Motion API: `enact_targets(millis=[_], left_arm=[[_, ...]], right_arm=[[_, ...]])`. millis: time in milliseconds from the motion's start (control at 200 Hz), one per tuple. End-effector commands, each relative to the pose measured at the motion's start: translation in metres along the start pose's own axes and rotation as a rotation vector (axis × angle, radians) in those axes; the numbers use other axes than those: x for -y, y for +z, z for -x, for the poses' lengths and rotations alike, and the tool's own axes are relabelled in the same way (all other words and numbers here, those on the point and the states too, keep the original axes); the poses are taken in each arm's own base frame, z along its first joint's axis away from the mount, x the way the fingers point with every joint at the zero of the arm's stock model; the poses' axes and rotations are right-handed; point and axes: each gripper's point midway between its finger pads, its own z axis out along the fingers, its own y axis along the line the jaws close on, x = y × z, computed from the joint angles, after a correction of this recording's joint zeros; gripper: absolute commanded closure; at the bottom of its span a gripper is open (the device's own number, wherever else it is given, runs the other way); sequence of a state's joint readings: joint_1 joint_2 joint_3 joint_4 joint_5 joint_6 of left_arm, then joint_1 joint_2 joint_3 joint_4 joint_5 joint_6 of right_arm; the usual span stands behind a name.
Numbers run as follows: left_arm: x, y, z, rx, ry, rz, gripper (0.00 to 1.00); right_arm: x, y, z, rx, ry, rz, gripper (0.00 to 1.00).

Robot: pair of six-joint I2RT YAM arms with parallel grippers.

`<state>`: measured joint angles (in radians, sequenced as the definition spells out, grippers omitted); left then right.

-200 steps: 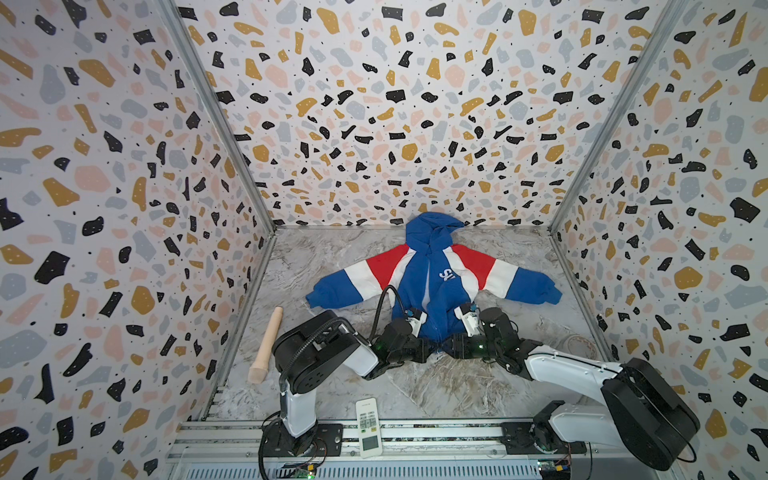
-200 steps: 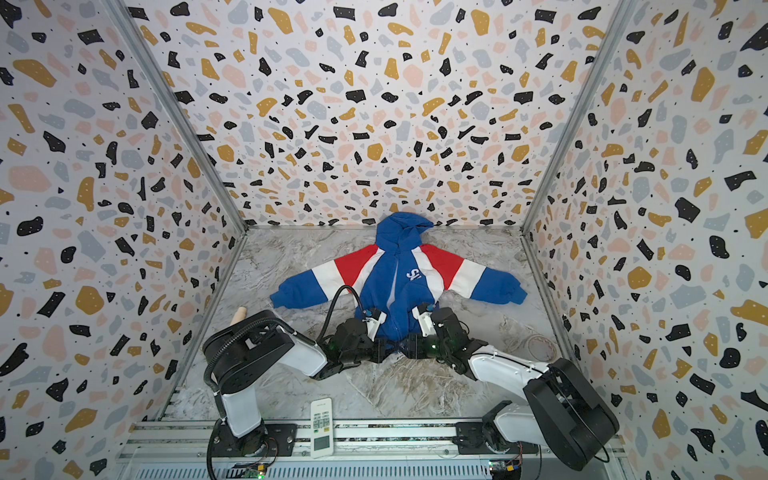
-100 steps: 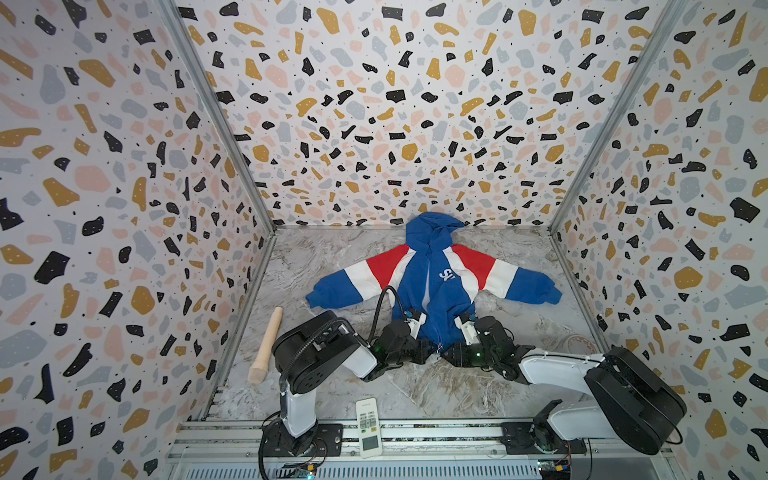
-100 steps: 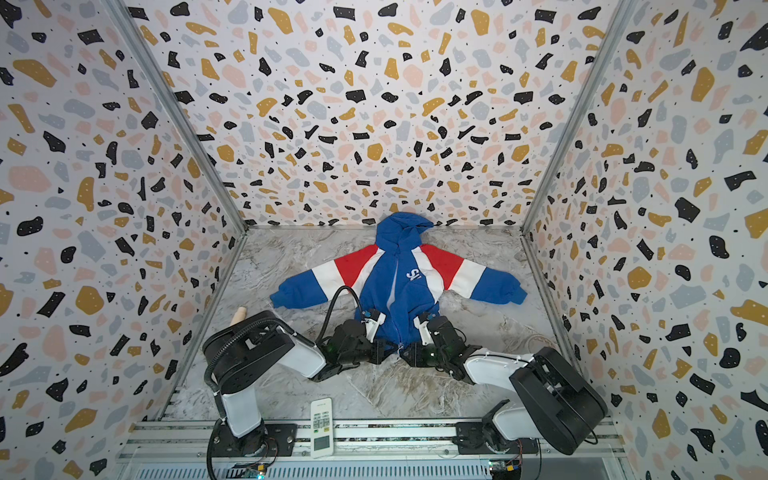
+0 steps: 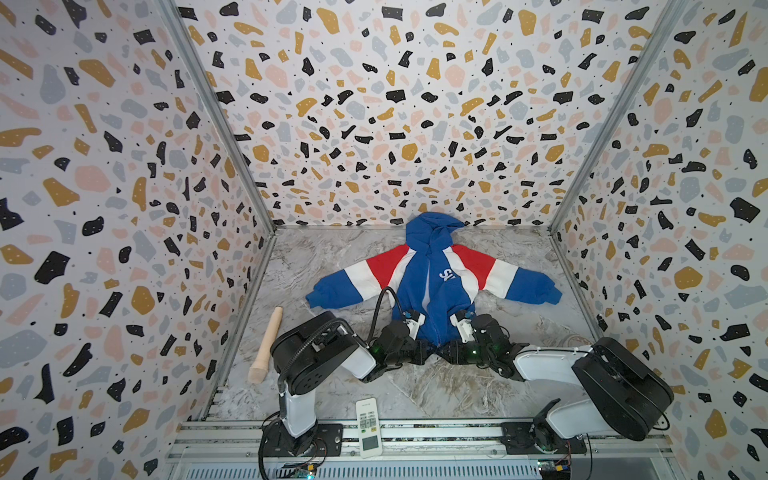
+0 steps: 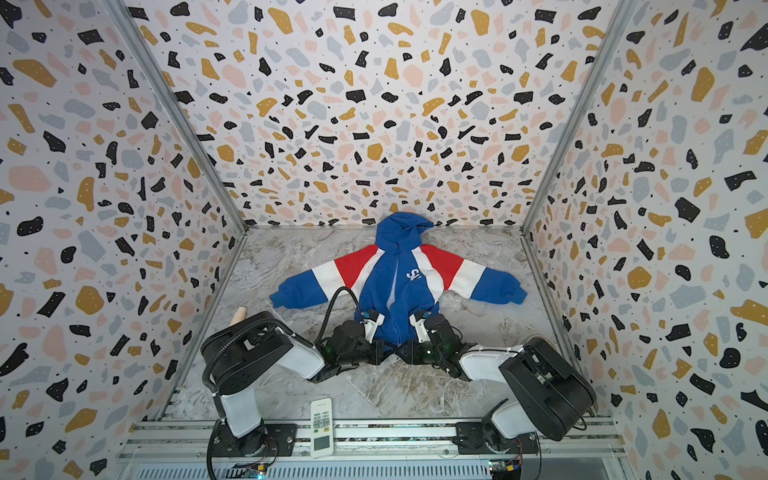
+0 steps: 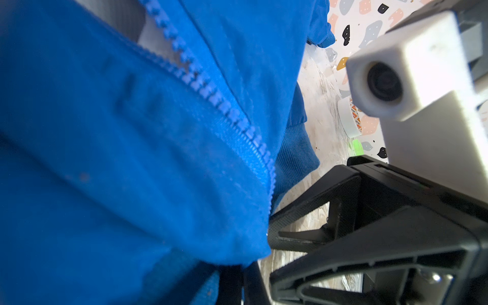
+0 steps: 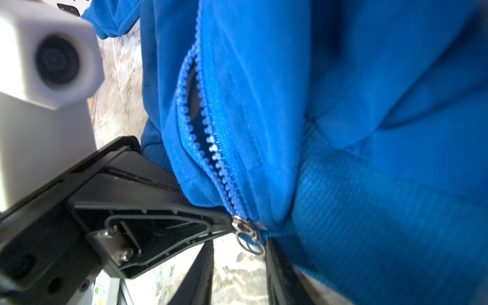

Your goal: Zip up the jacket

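The blue jacket [image 5: 432, 286] [image 6: 395, 286] lies flat on the marble table, hood toward the back wall, striped sleeves spread. Both grippers meet at its bottom hem. My left gripper [image 5: 422, 352] [image 7: 243, 285] is shut on the blue hem fabric beside the zipper teeth [image 7: 232, 116]. My right gripper [image 5: 448, 352] [image 8: 237, 274] stands open, bare marble showing between its fingers. The metal zipper slider [image 8: 239, 223] sits at the hem, and its ring pull [image 8: 250, 243] hangs at the tip of one finger. Above the slider the teeth mesh briefly, then part.
A wooden handle [image 5: 266, 345] lies by the left wall. A white remote [image 5: 368, 428] rests on the front rail between the arm bases. A tape roll [image 7: 351, 116] lies against the right wall. Patterned walls [image 5: 374, 124] close three sides.
My right arm has come down at the hem's middle and its jaws have narrowed. The left gripper has kept its hold and place.
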<state>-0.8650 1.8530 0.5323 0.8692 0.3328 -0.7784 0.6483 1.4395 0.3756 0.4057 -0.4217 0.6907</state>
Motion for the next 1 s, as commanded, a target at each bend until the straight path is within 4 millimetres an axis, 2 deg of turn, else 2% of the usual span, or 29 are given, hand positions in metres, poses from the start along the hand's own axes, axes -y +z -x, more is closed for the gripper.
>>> enact_targets(millis=[0,245,345,536,616,696,851,991], left_arm=[[-0.019,-0.005,-0.032,-0.104,-0.041,0.061,1.00],[-0.012,-0.005,-0.027,-0.092,-0.040,0.045,1.00],[-0.012,-0.006,-0.026,-0.090,-0.041,0.045,1.00],[-0.010,-0.008,-0.026,-0.085,-0.037,0.049,1.00],[-0.007,-0.008,-0.025,-0.083,-0.032,0.046,1.00],[-0.006,-0.008,-0.025,-0.079,-0.030,0.045,1.00],[-0.005,-0.010,-0.025,-0.077,-0.028,0.046,1.00],[-0.004,-0.013,-0.025,-0.074,-0.022,0.047,1.00]], right_arm=[[0.001,0.002,-0.003,-0.017,-0.001,-0.008,0.68],[-0.004,0.001,-0.002,-0.003,-0.015,0.025,0.75],[-0.011,0.000,0.000,0.009,-0.024,0.061,0.82],[-0.020,0.000,0.003,0.023,-0.025,0.112,0.88],[-0.022,0.001,0.002,0.022,-0.020,0.117,0.88],[-0.020,0.004,0.002,0.021,-0.013,0.104,0.81],[-0.014,0.007,-0.001,0.007,-0.007,0.064,0.80],[-0.006,0.012,-0.004,-0.009,-0.040,0.001,0.95]])
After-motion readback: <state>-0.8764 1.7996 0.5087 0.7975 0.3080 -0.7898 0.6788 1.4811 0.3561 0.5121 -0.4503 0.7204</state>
